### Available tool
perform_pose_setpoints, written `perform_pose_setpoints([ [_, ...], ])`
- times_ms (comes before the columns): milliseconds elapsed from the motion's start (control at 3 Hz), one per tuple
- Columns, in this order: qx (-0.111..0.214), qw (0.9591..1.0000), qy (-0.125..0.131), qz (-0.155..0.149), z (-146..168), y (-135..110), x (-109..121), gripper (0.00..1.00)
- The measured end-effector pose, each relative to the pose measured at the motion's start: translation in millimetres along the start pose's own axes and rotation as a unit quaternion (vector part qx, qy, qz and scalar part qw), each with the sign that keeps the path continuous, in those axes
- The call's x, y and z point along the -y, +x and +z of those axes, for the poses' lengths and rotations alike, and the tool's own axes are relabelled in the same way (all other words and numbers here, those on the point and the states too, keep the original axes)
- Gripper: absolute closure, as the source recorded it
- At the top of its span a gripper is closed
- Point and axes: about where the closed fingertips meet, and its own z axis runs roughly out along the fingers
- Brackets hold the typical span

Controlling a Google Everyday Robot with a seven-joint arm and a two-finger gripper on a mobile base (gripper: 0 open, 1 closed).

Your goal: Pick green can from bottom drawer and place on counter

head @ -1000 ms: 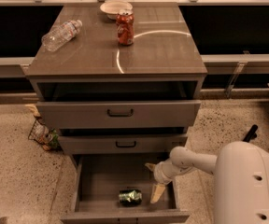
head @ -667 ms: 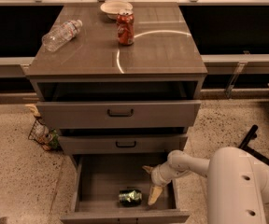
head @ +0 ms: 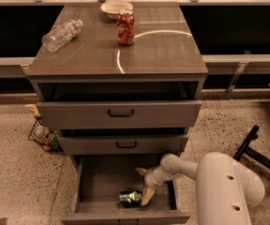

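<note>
Currently, in the camera view, we are logging these items.

Bottom drawer (head: pixel 102 182): standing pulled out at 6 o'clock of the cabinet, its plain grey interior showing.

Green can (head: pixel 131 198): lying on its side on the drawer floor, near the front wall, toward 6 o'clock of the frame.

Gripper (head: pixel 144 184): hanging inside the drawer at about 2 o'clock of the can, on the arm (head: pixel 182 168) that is entering from 3 o'clock. Its pale fingers (head: pixel 147 197) are standing spread apart and gripping nothing. The lower one is sitting just beside the can's right end, and we cannot tell whether it is touching. The upper one is pointing toward 11 o'clock.

Counter (head: pixel 163 50): lying at 12 o'clock, carrying a red soda can (head: pixel 125 27), a plastic bottle (head: pixel 61 34) at 9 o'clock of it and a bowl (head: pixel 116 7) at 12 o'clock.

Step in hand: we are judging this as the approach to the grasp, with the pick not yet made.

Next move: we are reckoning it calls for bringing the spread fingers across the can, one on each side of its body, then closing. After that it means lifting clear of the two upper drawers overhanging at 12 o'clock and carrying the can to bare counter at 3 o'clock of the soda can.
</note>
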Motion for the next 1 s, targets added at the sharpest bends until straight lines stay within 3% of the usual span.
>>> perform_pose_setpoints([
  [667,-0.004,1.0000,-0.004,0.008,47.0,-7.8,-3.6,0.00],
  [1000,-0.007,0.9999,-0.007,0.006,58.9,-12.2,-7.1,0.17],
])
